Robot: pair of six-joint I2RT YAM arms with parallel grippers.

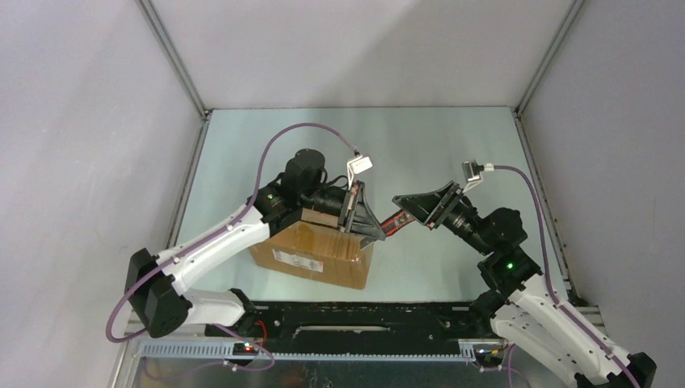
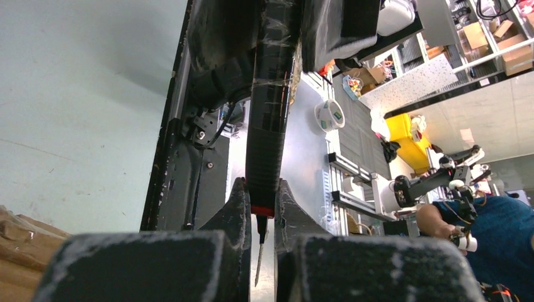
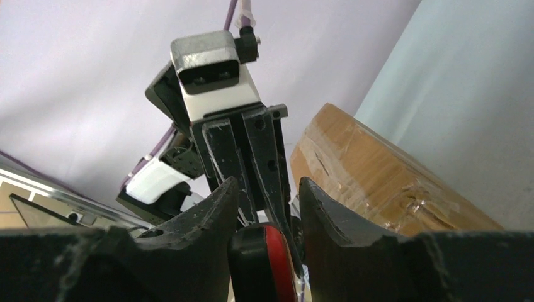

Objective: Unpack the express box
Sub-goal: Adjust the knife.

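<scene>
The express box, brown cardboard with a white label and clear tape, lies on the table under my left wrist. It also shows in the right wrist view and at the lower left corner of the left wrist view. My left gripper is just past the box's right end. It is shut on the blade end of a black and red utility knife, with the thin blade showing between the fingers. My right gripper faces it. Its jaws stand apart around the knife's handle end, with a small gap on the right.
The black base rail runs along the near edge. Grey enclosure walls close in the left, right and back. The pale green tabletop stretches behind both grippers.
</scene>
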